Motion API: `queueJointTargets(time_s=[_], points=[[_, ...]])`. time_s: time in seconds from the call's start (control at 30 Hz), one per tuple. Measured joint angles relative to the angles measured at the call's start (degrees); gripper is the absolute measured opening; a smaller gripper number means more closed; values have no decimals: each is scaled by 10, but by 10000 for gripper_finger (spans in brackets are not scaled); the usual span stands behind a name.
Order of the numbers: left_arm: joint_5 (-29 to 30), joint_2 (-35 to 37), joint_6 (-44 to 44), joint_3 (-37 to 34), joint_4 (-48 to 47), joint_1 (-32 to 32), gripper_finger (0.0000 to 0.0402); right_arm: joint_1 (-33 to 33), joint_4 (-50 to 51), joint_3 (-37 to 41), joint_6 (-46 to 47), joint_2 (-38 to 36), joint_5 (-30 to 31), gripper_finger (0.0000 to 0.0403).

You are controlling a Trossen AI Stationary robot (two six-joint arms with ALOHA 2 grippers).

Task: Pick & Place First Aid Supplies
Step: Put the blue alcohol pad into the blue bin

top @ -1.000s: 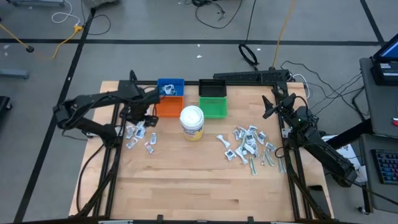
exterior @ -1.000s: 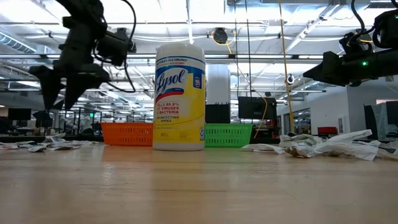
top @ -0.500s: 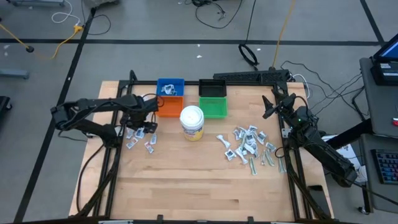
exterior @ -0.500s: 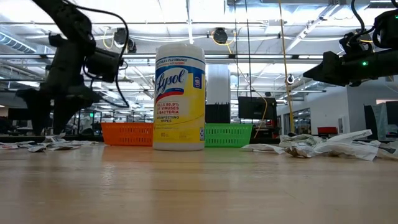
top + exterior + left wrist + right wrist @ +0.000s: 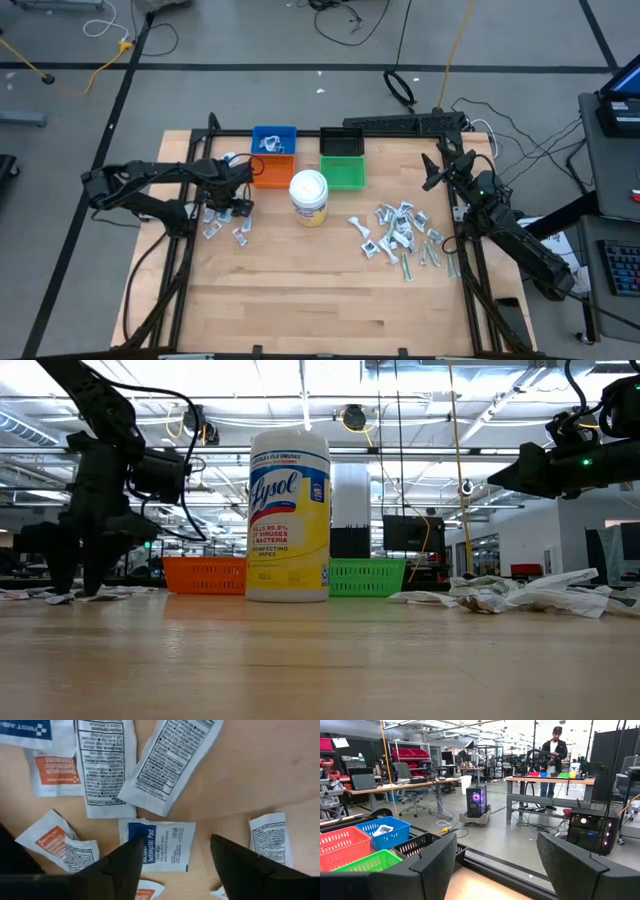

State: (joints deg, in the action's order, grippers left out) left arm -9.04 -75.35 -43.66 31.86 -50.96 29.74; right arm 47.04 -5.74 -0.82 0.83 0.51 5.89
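Descent is what has changed — the left gripper [image 5: 172, 862] now sits low over the first aid supplies [image 5: 225, 218] near the worktop's left edge, fingers parted astride an antiseptic pad [image 5: 160, 844], nothing gripped yet. A pick looks imminent. The right gripper [image 5: 432, 172] waits open at the right edge.

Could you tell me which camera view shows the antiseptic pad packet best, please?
The left wrist view: the antiseptic pad packet lies flat between the open left gripper fingers, its label readable. The high view shows only tiny packets; the low view shows them edge-on; the right wrist view misses it.
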Motion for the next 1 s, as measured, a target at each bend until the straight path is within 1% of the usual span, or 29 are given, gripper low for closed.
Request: queueJointTargets(time_s=[0.1, 0.23, 0.37, 0.4, 0.53, 0.63, 0.9, 1.0], points=[[2, 0, -2, -1, -2, 0, 181, 0, 0, 0, 0, 0, 0, 274], [1, 0, -7, -2, -3, 0, 100, 0, 0, 0, 0, 0, 0, 274], [-17, -1, -15, -2, -2, 0, 21, 0, 0, 0, 0, 0, 0, 274], [-18, -1, -21, -2, -2, 0, 11, 0, 0, 0, 0, 0, 0, 274], [-34, -1, -28, 1, -8, 0, 10, 0, 0, 0, 0, 0, 0, 274], [-41, 1, -27, 18, -32, 0, 4, 0, 0, 0, 0, 0, 0, 274], [-29, 4, 2, 100, -124, -1, 3, 0, 0, 0, 0, 0, 0, 274], [-22, 4, 11, 133, -143, -8, 2, 0, 0, 0, 0, 0, 0, 275]])
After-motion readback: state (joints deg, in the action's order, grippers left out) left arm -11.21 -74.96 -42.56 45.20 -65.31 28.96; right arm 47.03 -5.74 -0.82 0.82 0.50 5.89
